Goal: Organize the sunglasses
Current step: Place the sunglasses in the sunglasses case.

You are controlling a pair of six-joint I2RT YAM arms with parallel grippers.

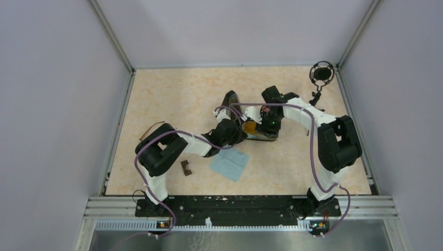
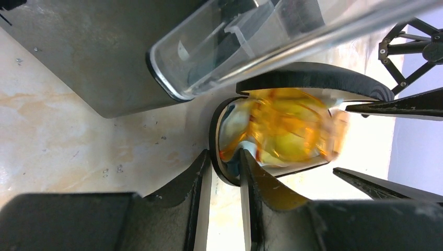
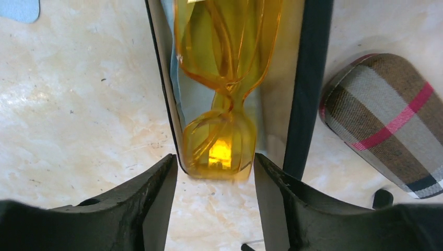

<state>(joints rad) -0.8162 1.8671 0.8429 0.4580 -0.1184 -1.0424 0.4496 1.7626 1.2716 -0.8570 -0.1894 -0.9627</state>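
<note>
Your left fingers (image 2: 190, 193) clamp the black case (image 2: 313, 78) by its rim; your right fingers (image 3: 156, 193) flank the amber sunglasses (image 3: 219, 141) inside, grip unclear.

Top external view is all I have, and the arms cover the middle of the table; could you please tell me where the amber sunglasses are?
Observer: The amber sunglasses lie inside the open black case; the right wrist view looks straight down on them.
Operator: Thank you. Is the right gripper holding them?
Observer: The right gripper has one finger on each side of their near end, but I cannot tell whether the fingers press on it.
Operator: And what is the left gripper doing?
Observer: The left gripper is shut on the rim of the black case, at one end of it.
</note>
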